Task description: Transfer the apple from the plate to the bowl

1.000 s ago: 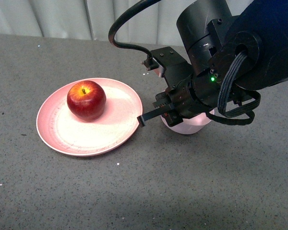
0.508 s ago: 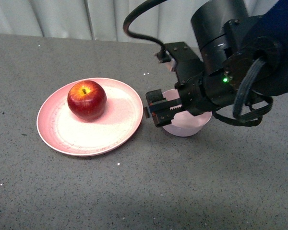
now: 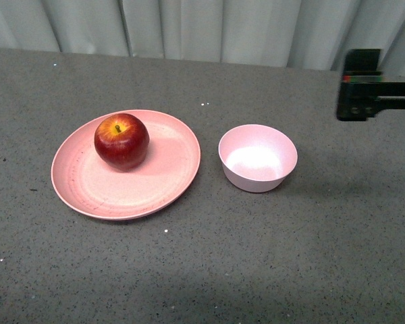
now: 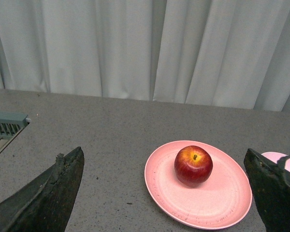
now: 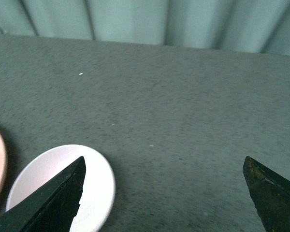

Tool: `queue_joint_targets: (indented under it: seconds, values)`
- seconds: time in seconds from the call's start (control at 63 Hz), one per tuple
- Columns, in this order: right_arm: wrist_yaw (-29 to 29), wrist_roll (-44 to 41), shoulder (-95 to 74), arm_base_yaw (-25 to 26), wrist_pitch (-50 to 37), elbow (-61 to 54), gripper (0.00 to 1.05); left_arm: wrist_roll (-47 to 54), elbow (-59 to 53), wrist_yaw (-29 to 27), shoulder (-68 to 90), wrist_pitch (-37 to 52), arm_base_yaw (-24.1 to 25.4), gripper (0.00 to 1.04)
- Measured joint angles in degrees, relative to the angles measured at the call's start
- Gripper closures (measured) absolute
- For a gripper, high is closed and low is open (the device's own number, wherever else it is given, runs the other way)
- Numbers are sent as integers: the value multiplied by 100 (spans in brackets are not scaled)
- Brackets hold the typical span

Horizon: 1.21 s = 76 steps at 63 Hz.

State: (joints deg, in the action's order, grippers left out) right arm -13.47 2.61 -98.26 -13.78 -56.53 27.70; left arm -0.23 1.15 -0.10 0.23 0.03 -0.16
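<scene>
Grey tabletop [image 3: 256, 256]: right gripper [image 5: 164, 159], fingers spread, has backed away empty; glossy dark-red apple [image 3: 121, 140] remains on wide salmon-pink plate [image 3: 142, 189], small pale pink bowl [image 3: 256, 183] unfilled.

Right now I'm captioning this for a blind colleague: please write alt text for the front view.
A dark-red apple sits on a salmon-pink plate on a gray table, with an empty pale pink bowl to the plate's right, not touching it. Part of the right arm juts in at the right edge.
</scene>
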Motion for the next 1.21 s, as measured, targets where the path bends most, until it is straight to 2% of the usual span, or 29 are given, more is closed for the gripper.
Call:
queue_joint_targets:
  seconds: [0.063, 0.143, 0.476, 0.587, 0.73, 0.794, 0.873, 1.206]
  values:
    - [96, -125, -39, 101, -1158, -466, 30, 0, 0, 2, -11, 0, 0, 7]
    - [232, -205, 234, 234, -1840, -896, 44, 0, 0, 2, -4, 0, 0, 7]
    - [675, -256, 1934, 693, -1300, -1969, 104, -2, 0, 0, -4, 0, 0, 7]
    - [782, -267, 2780, 809, -490, -2085, 104, 0, 0, 0, -4, 0, 0, 7]
    - [907, -267, 3600, 920, -2, -2284, 104, 0, 0, 0, -4, 0, 0, 7]
    - [1283, -267, 3941, 1189, 251, -2385, 104, 0, 0, 0, -4, 0, 0, 7]
    - [1303, -264, 4304, 1342, 509, -2472, 104, 0, 0, 0, -4, 0, 0, 7]
    - [1338, -267, 5871, 1364, 1825, -2712, 104, 0, 0, 0, -4, 0, 0, 7]
